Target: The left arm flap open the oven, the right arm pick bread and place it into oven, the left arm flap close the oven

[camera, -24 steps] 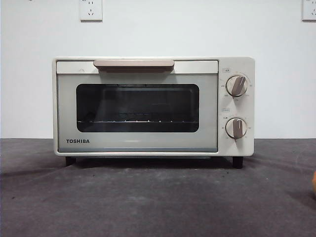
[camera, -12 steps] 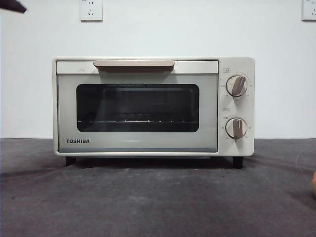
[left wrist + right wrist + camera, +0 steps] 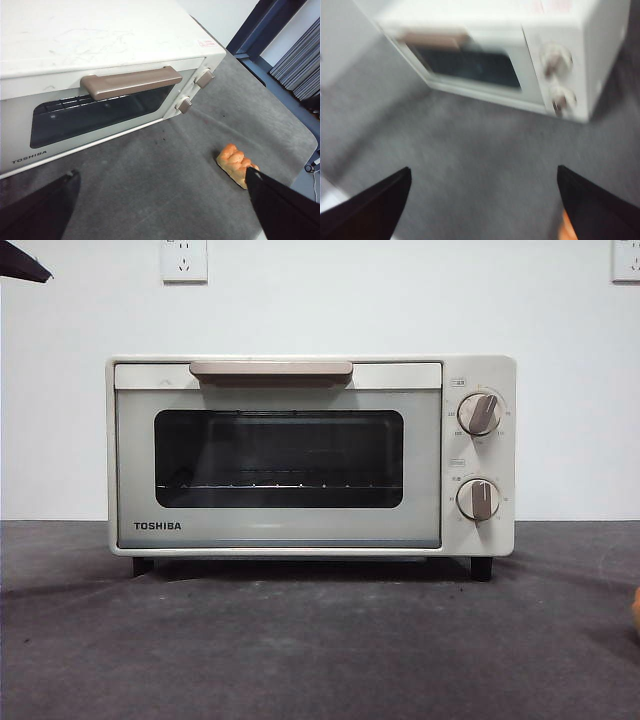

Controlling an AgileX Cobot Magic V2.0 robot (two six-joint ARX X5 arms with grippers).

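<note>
Left gripper [image 3: 160, 175] hangs wide open and empty above the shut oven [image 3: 100, 60], so I judge I'm at the door-opening step, needing to hook its handle [image 3: 131, 82] while the bread [image 3: 235, 162] waits on the table [image 3: 150, 190].

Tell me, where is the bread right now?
The bread lies on the grey table mat, in front of the oven and off toward its knob side. In the front view only an orange sliver shows at the right edge.
</note>
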